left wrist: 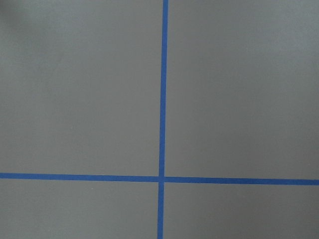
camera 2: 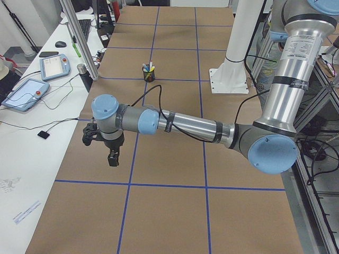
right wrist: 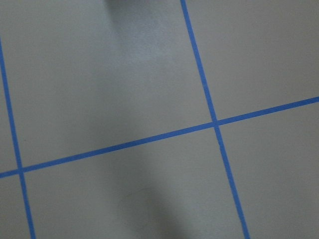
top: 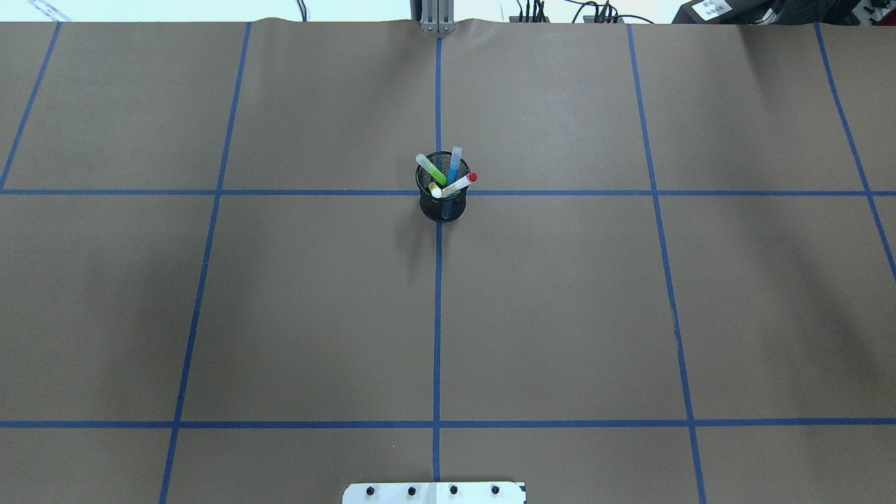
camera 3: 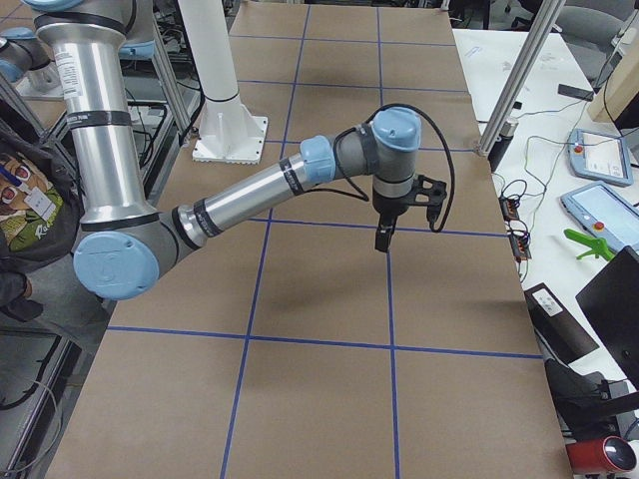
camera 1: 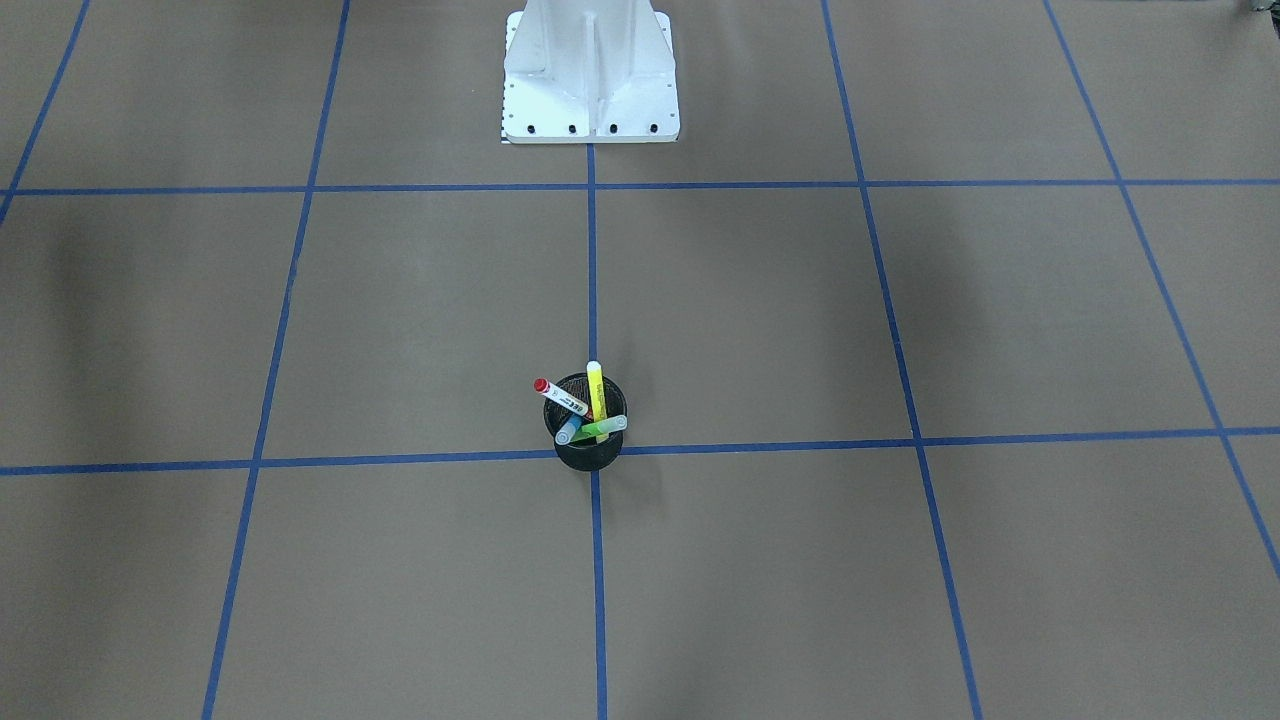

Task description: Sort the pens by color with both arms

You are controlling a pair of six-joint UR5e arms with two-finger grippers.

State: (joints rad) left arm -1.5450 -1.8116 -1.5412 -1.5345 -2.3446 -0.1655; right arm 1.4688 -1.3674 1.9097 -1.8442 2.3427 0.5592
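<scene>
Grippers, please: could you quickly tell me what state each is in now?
Left gripper: wide open and empty.
Right gripper: wide open and empty too.

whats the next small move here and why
Probably swing the right gripper in over the black mesh cup toward the red-tipped pen: all four pens sit in it, that one leans to the robot's right, and that gripper hangs far off.
</scene>
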